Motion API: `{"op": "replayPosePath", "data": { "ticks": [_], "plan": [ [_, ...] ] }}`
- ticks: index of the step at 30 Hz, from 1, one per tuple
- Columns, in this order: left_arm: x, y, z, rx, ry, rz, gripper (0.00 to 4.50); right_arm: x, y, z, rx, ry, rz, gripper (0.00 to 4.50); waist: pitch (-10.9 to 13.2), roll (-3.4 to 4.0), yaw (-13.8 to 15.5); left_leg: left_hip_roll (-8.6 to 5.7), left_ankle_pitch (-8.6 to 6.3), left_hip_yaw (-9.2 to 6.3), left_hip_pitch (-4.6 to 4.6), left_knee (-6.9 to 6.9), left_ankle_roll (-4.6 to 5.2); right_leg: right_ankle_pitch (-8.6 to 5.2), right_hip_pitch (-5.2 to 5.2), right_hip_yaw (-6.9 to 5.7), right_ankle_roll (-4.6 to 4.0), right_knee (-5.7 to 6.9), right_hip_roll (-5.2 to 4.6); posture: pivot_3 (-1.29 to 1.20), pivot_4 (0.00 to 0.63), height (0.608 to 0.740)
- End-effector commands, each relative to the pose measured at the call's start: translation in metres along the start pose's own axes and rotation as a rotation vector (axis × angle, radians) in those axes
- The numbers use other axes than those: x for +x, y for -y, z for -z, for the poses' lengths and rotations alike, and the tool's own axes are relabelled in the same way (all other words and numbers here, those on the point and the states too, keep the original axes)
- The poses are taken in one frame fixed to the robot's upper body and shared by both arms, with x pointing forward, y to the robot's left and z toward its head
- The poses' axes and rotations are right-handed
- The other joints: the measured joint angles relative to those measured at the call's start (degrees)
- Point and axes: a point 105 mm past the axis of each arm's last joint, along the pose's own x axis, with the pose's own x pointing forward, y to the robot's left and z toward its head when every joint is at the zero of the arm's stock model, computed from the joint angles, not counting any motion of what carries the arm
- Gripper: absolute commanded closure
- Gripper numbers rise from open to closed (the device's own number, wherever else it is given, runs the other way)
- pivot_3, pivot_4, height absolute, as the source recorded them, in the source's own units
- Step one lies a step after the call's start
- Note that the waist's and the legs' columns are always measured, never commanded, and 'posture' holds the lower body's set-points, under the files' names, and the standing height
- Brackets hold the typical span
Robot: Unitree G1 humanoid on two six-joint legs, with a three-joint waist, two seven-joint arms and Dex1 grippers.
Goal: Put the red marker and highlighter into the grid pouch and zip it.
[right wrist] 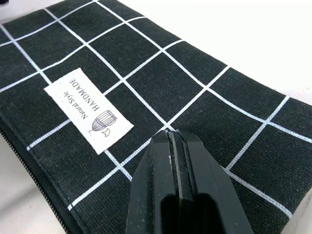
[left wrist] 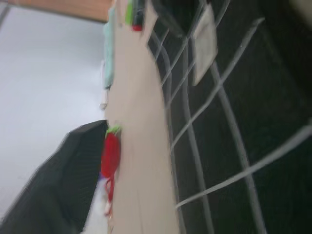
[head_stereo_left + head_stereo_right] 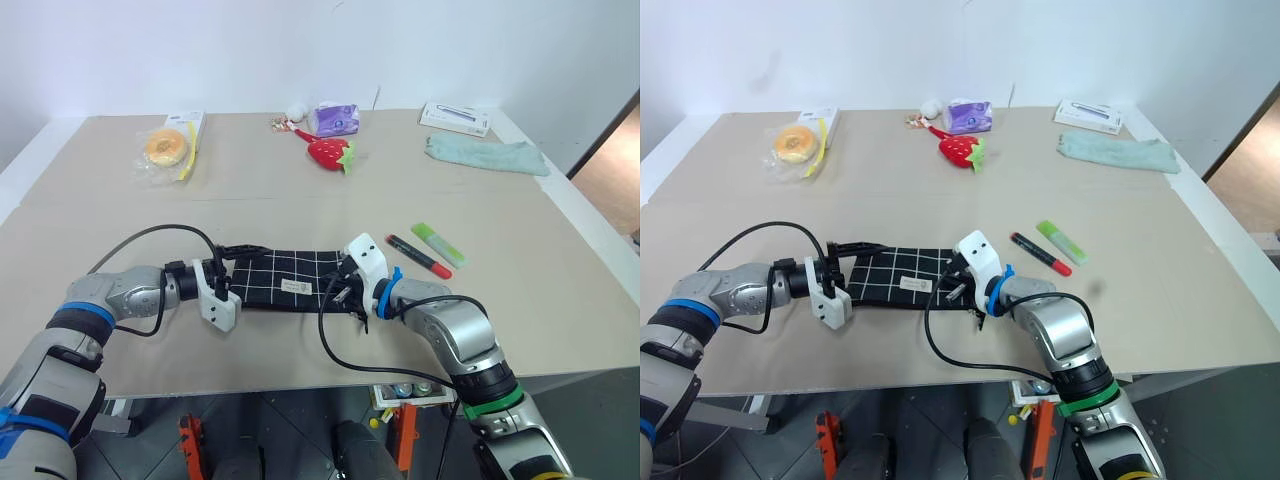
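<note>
The pouch (image 3: 285,278) is flat black fabric with white grid lines and a small white label (image 1: 88,110), lying on the table (image 3: 120,215) between the two grippers. The left gripper (image 3: 228,278) is at the pouch's left end; its fingers are spread, not pinching the cloth. The right gripper (image 3: 343,290) rests at the pouch's right end, its fingers (image 1: 176,163) pressed together over the fabric, tips down on the grid near the label, holding nothing. Just right of that gripper lie the marker (image 3: 417,255), black with red ends, and beyond it, side by side, the light green highlighter (image 3: 437,243), both outside the pouch. Farther off are a bagged bun (image 3: 165,148), a strawberry toy (image 3: 331,152), a purple packet (image 3: 335,118), a green cloth (image 3: 486,154) and a white box (image 3: 455,118).
</note>
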Motion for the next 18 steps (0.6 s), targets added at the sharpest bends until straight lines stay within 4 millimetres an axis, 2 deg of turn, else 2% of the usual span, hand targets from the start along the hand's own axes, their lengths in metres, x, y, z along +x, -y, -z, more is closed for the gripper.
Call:
{"op": "replayPosePath", "data": {
  "ticks": [1, 4, 6, 14, 18],
  "plan": [
    [0.000, 0.000, -0.003, -0.011, 0.025, 0.018, 2.28, 0.000, -0.005, 0.001, -0.002, 0.000, -0.012, 4.50, 0.0, 0.00, 0.0, -0.01, 0.00, 0.00, -0.01, 0.00, 0.00, 0.00, 0.00, 0.00, 0.00, 0.00, 0.00, 0.00, 0.150, 0.740],
    [-0.005, 0.003, 0.000, -0.012, 0.010, 0.042, 3.91, -0.001, -0.005, 0.001, -0.002, 0.000, -0.008, 4.50, 0.0, 0.00, 0.0, -0.02, 0.00, 0.00, 0.01, 0.00, 0.00, -0.01, 0.01, 0.01, 0.01, 0.00, -0.02, 0.00, 0.150, 0.740],
    [-0.008, 0.003, 0.002, -0.014, 0.000, 0.051, 4.48, -0.001, -0.005, 0.001, -0.002, 0.001, -0.005, 4.50, 0.0, 0.02, 0.0, -0.01, 0.00, 0.00, 0.02, 0.00, 0.00, -0.01, 0.01, 0.01, 0.01, 0.00, -0.01, 0.00, 0.150, 0.740],
    [-0.003, -0.003, 0.001, -0.009, 0.012, 0.046, 4.48, -0.002, 0.000, -0.004, -0.008, 0.026, 0.018, 4.50, 0.0, 0.02, -0.1, 0.00, 0.00, 0.00, 0.03, 0.00, 0.00, -0.01, 0.00, 0.01, 0.01, 0.01, 0.01, 0.00, 0.150, 0.740],
    [-0.002, -0.001, 0.000, -0.021, 0.017, 0.052, 4.48, -0.018, 0.008, -0.026, -0.038, 0.177, 0.049, 4.50, 0.0, 0.02, -0.1, -0.01, 0.00, 0.00, 0.01, 0.00, 0.00, -0.01, 0.00, 0.00, 0.01, 0.00, 0.00, 0.00, 0.150, 0.740]
  ]
}}
